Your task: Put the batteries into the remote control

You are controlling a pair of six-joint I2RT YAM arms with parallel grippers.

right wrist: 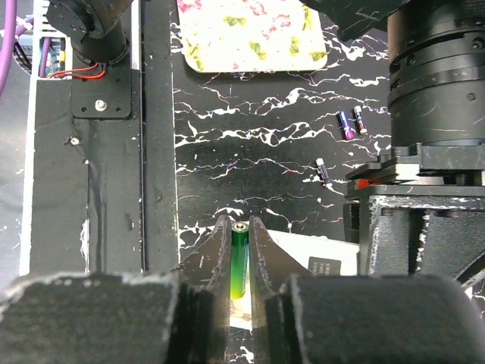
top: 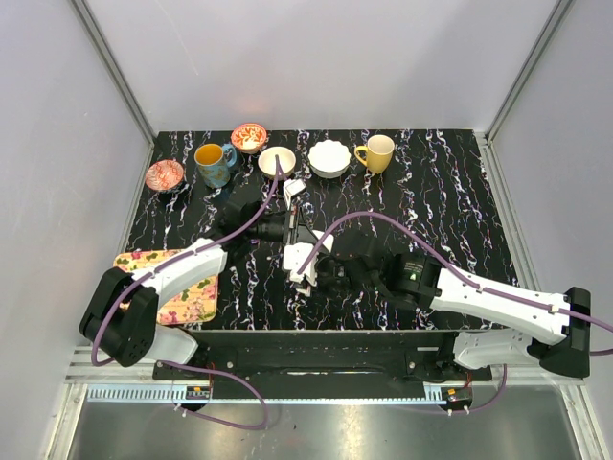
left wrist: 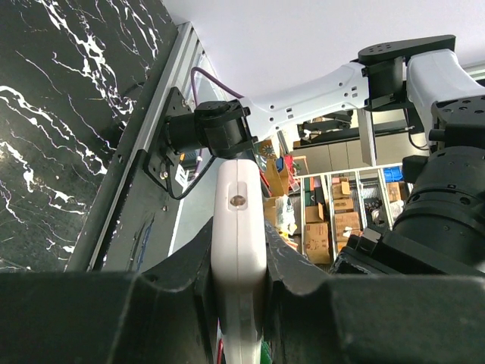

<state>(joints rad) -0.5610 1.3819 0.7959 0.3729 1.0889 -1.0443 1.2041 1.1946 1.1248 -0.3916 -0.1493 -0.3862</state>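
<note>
My left gripper [left wrist: 239,254] is shut on the white remote control [left wrist: 239,205], gripping it edge-on. From above, the remote [top: 304,261] is held near the table's middle front by the left gripper [top: 290,235]. My right gripper [right wrist: 239,227] is shut on a green battery [right wrist: 239,265] that lies lengthwise between the fingers, just over the remote's white body [right wrist: 318,254]. In the top view the right gripper [top: 330,273] sits right beside the remote. Three loose batteries [right wrist: 345,123] lie on the black table beyond. A small white part of my left gripper's camera mount shows behind the grippers.
At the back stand a teal mug [top: 213,163], a yellow mug [top: 376,152], a white scalloped bowl [top: 329,158], a small bowl [top: 277,161] and two patterned dishes [top: 249,137]. A floral mat [top: 182,287] lies at the front left, also in the right wrist view [right wrist: 250,34].
</note>
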